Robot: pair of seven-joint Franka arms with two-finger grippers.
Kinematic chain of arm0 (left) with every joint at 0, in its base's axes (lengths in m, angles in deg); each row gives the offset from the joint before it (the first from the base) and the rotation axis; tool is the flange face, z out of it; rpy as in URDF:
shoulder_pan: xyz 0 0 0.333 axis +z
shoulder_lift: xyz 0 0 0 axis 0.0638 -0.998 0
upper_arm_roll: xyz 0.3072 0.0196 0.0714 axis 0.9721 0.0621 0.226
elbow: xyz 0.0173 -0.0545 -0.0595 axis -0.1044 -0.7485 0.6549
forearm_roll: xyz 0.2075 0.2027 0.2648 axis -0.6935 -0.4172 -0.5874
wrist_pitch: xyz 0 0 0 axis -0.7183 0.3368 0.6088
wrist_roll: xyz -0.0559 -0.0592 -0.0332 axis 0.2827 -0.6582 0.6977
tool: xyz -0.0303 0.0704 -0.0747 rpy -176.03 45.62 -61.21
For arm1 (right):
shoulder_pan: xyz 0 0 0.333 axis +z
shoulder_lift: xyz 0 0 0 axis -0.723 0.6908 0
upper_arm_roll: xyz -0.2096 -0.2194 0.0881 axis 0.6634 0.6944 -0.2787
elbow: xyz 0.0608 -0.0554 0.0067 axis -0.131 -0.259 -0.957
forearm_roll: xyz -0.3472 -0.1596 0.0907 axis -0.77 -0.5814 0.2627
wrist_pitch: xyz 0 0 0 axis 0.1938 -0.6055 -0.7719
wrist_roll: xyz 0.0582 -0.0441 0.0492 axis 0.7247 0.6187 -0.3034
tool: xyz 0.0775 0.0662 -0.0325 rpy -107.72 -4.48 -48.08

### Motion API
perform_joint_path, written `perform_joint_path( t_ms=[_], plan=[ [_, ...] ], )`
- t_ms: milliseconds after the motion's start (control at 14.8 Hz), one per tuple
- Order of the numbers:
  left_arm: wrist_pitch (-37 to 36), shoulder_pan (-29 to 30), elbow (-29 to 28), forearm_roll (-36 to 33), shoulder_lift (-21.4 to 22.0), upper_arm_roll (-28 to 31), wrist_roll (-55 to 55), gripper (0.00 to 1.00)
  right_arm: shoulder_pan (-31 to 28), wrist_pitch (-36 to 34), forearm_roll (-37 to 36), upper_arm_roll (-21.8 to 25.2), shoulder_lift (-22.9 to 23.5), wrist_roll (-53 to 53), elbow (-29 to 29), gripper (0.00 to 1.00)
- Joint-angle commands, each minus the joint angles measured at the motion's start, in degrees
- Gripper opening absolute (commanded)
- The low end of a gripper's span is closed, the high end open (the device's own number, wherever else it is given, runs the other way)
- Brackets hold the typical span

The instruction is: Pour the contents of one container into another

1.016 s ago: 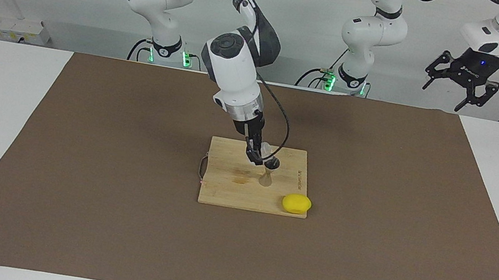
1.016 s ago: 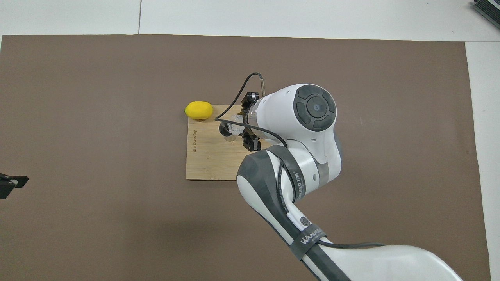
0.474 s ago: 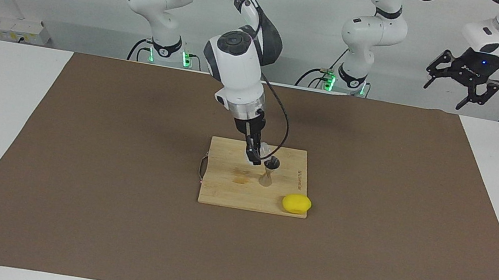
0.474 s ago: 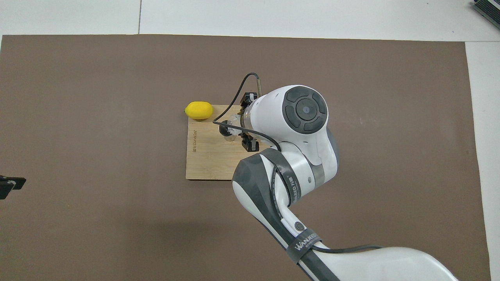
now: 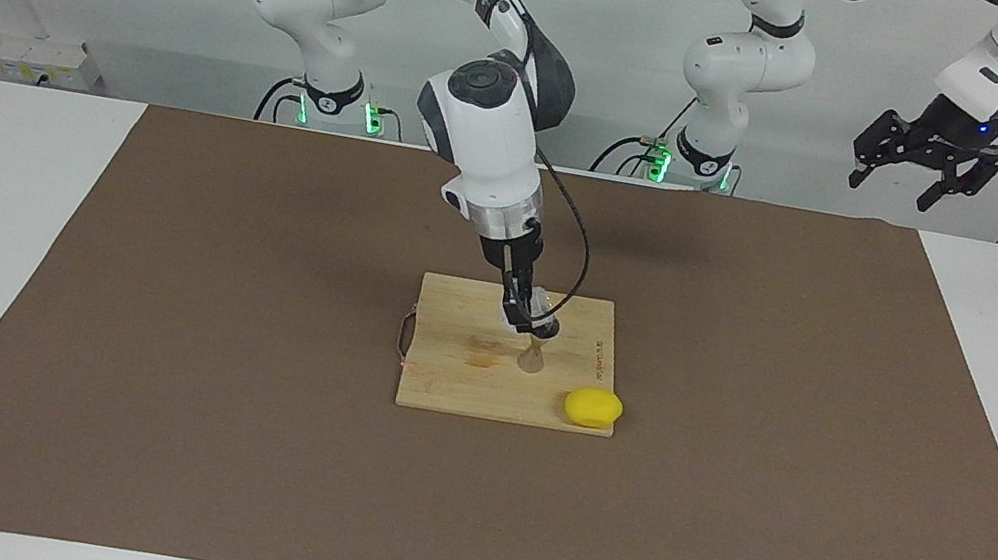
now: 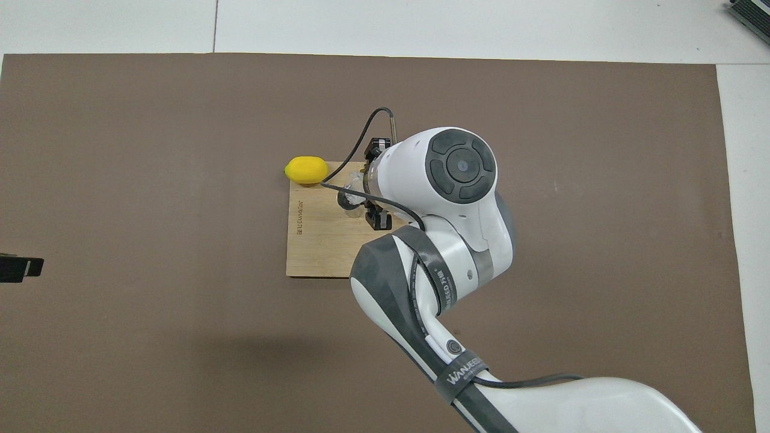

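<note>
Since a second ago, the right arm has swung a little toward the left arm's end of the table, and the clear cup (image 5: 536, 308) now hangs right over the mouth of the jigger (image 5: 533, 354). The right gripper (image 5: 522, 314) is clamped on the cup and holds it tipped. The jigger stands upright on the wooden board (image 5: 451, 384), with a yellow lemon (image 5: 593, 407) at the board's corner, farther from the robots.

To pour well, I think the cup's lip should stay right above the small steel mouth. The tip should go slowly, because that mouth is narrow and a fast pour would splash onto the board. The cup should also stay clear of the jigger, since a bump could knock it over.

The left gripper (image 5: 923, 167) waits high up at the left arm's end of the table, with its fingers spread apart.

From above, the big white wrist hides part of the cup. I cannot tell if anything is coming out of the cup, or how full the jigger is.
</note>
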Motion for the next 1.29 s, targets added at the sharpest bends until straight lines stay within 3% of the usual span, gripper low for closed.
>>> perform_joint_path(
  t_ms=[0, 406, 610, 1219],
  plan=[
    [3.9, -2.8, -0.9, -2.6, -0.2, 0.4, 3.0, 1.0, 0.3, -1.1, -2.7, -0.1, 0.9, 2.2, 2.0, 0.0],
    [9.4, -5.0, -1.1, -2.5, -4.2, 1.3, 10.4, 1.0, 0.4, -1.0, -4.4, -0.1, 1.0, 2.1, 2.0, 0.0],
    [11.9, -9.9, -1.1, -2.6, -6.9, 6.6, 10.4, 1.0, 0.4, -1.1, -4.9, -0.2, 1.0, 2.0, 1.8, 0.0],
    [19.6, -10.0, -1.5, -2.6, -12.7, 6.6, 10.9, 1.0, 0.8, -1.5, -7.8, -0.3, 0.8, 1.6, 1.1, 0.0]
  ],
)
